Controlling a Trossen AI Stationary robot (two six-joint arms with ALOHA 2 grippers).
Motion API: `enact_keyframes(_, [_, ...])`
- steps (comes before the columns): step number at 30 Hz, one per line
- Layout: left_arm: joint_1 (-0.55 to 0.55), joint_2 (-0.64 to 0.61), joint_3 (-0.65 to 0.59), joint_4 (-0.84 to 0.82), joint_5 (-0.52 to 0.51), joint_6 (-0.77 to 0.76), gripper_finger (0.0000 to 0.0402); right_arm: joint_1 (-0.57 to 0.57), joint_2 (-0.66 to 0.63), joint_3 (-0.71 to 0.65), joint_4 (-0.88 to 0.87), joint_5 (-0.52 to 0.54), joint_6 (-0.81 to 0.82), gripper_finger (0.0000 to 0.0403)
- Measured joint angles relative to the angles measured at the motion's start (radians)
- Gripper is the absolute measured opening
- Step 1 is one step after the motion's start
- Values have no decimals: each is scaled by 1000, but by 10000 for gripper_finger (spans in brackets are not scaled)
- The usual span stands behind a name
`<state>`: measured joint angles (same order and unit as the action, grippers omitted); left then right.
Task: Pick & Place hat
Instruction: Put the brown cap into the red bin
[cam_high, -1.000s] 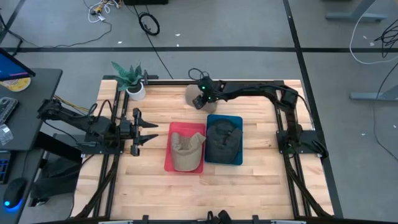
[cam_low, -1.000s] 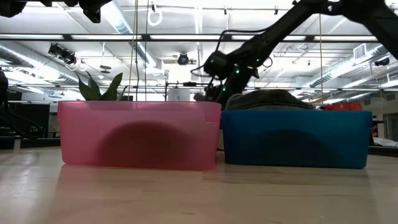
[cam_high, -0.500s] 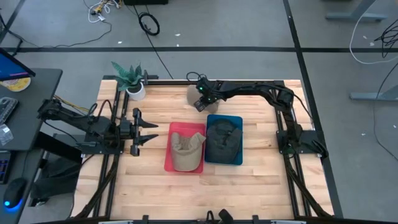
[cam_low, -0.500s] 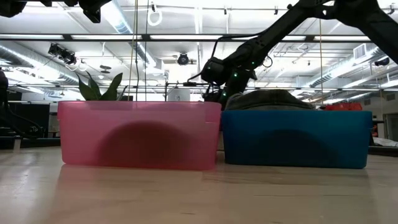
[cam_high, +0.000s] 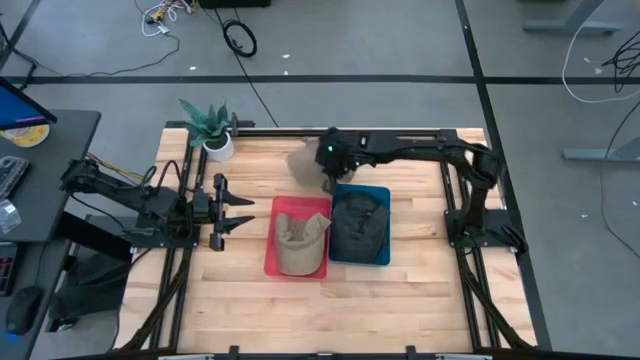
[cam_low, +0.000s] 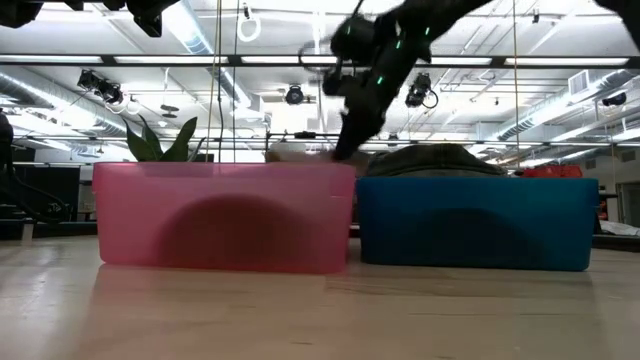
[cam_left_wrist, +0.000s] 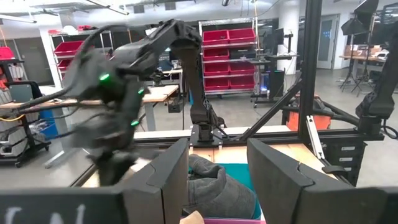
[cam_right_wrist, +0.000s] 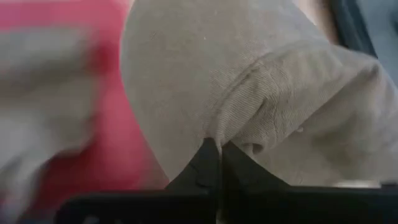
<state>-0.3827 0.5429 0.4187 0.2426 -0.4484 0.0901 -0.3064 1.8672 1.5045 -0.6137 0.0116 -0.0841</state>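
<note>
High view, left to right: left gripper (cam_high: 243, 211) rests over the table (cam_high: 400, 300) beside the pink bin (cam_high: 272, 262), fingers apart, holding nothing; pink bin contains a tan hat (cam_high: 300, 242); blue bin (cam_high: 383, 258) contains a dark hat (cam_high: 360, 225); right gripper (cam_high: 327, 176) hangs over the far edges of both bins, fingers pinched together on a beige hat (cam_right_wrist: 249, 93), lifted clear of the table.
</note>
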Motion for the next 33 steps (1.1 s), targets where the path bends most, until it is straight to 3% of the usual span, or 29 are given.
enact_keyframes(6, [0,0,0,0,0,-8,169,182,-77,-1,-82,-73,-385,1])
enact_keyframes(13, [0,0,0,1,0,-7,169,374,-83,-1,-59,-69,-621,0])
enact_keyframes(17, [0,0,0,1,0,-8,169,431,-83,-1,9,-45,-662,0])
enact_keyframes(23, [0,0,0,1,0,-8,169,426,-58,0,57,-56,-688,0])
enact_keyframes(33, [0,0,0,1,0,-8,169,366,186,-1,46,-195,-684,0])
